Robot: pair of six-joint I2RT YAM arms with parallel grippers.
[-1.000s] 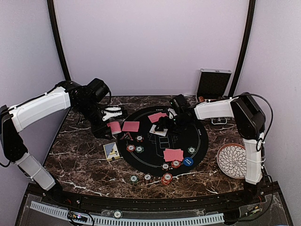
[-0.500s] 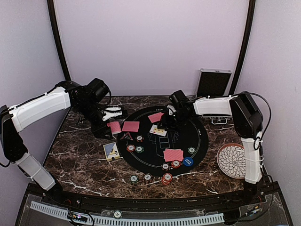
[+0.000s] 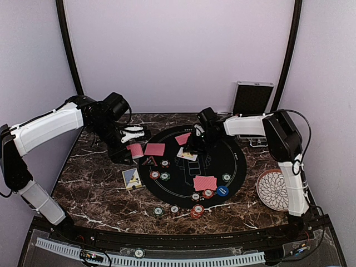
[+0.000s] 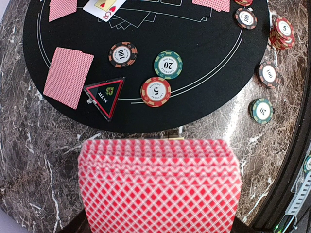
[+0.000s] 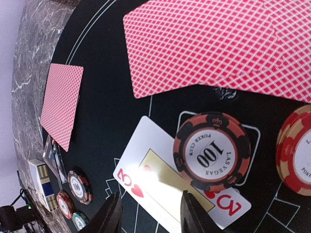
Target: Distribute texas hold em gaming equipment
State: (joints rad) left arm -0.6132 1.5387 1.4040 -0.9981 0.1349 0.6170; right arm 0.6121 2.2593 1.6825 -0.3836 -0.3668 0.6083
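The right claw [image 5: 151, 204] hangs low over the black mat [image 5: 102, 121] with its two fingers spread and nothing pinched between them. A face-up three of hearts [image 5: 160, 187] lies flat just beyond the fingertips, and its near edge shows in the gap. On the far part of that card rests a brown and black chip [image 5: 212, 158] printed "100", "POKER CLUB" and "LAS VEGAS". Just to its right an orange-red chip [image 5: 297, 153] is cut off by the frame edge, its lettering too partial to read. Beyond both, face-down red-backed cards [image 5: 204, 48] lie on the mat. The left claw [image 3: 132, 146] sits at the mat's left rim, pressed together on a deck of red-backed cards [image 4: 160, 187]. The deck fills the bottom of the left wrist view and hides the fingers. Ahead of the deck, on the mat, a triangular marker [image 4: 105, 94] reads "ALL IN" and lies just beside a pair of overlapping face-down cards [image 4: 68, 76]. Near it are a red chip [image 4: 155, 91] marked "5", a green chip [image 4: 168, 64] marked "20" and a dark chip [image 4: 122, 54] marked "100". Off the mat, on the marbled surface [image 4: 29, 145], two more chips read "100" [image 4: 268, 73] and "20" [image 4: 261, 110].
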